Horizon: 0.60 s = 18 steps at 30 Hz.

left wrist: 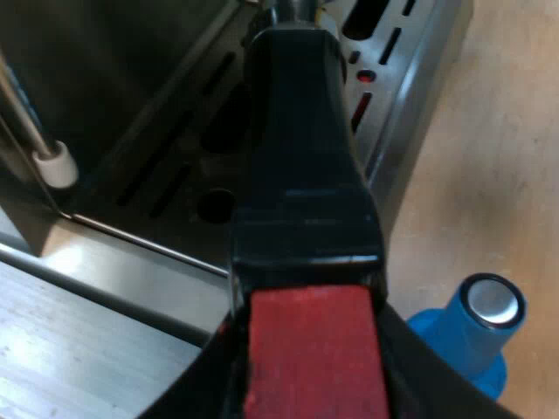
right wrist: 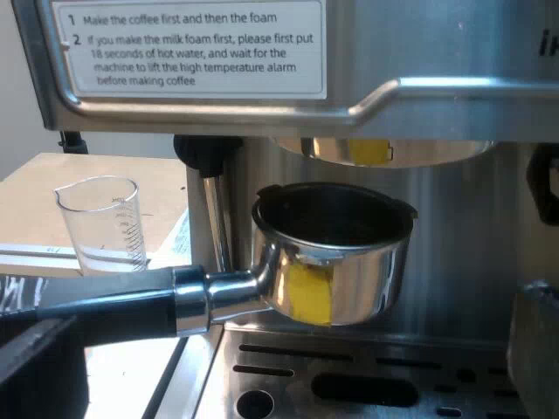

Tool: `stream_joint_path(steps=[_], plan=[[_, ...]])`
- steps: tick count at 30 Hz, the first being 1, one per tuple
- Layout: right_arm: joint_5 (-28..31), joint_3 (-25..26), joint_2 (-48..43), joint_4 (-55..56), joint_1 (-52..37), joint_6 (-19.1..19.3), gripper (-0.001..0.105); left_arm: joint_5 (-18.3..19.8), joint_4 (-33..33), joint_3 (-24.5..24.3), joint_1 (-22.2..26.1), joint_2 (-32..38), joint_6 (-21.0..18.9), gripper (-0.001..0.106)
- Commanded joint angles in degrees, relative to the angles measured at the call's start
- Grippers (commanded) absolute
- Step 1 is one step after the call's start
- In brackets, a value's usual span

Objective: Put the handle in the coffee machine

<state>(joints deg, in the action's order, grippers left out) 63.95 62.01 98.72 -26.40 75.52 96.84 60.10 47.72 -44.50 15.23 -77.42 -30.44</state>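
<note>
The metal holder [right wrist: 336,262] hangs level just under the machine's brew head [right wrist: 393,150], with a small gap above its rim. Its basket looks dark and empty inside. The dark handle [left wrist: 301,166] runs from the basket back over the drip tray [left wrist: 175,166] to its red end [left wrist: 310,349]. My left gripper [left wrist: 310,388] is shut on the handle at that red end, a black finger [left wrist: 210,384] on each side. My right gripper [right wrist: 288,384] is open in front of the drip tray [right wrist: 367,367], below the basket, with nothing between its fingers.
A blue tamper [left wrist: 476,327] with a metal top stands on the wooden table beside the machine. A measuring glass [right wrist: 100,223] stands on the table past the steam wand [right wrist: 214,218]. The espresso machine's steel front [right wrist: 262,96] carries an instruction label.
</note>
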Motion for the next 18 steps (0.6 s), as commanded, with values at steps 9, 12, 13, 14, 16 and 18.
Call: stream_joint_path(steps=[9,12,13,14,16,18], plan=[[3.57,0.50,-0.17,0.11,-0.65,1.06,0.103,7.47,-3.37,-0.73,-0.39,-1.57,-1.44,0.000],[6.54,0.50,-0.17,0.11,-0.65,1.05,0.103,7.87,-4.16,-0.73,-1.80,-1.57,-1.44,0.000],[6.61,0.50,-0.17,0.11,-0.65,1.05,0.103,7.76,-4.31,-0.83,-2.51,-1.57,-1.44,0.000],[6.59,0.50,-0.17,0.11,-0.65,1.05,0.103,7.61,-4.28,-0.91,-3.28,-1.57,-1.44,0.000],[6.59,0.50,-0.17,0.11,-0.65,1.05,0.103,7.63,-4.28,-1.10,-4.13,-1.57,-1.82,0.000],[6.59,0.50,-0.17,0.11,-0.65,1.05,0.103,7.63,-4.28,-1.55,-4.67,-1.57,-2.32,0.000]])
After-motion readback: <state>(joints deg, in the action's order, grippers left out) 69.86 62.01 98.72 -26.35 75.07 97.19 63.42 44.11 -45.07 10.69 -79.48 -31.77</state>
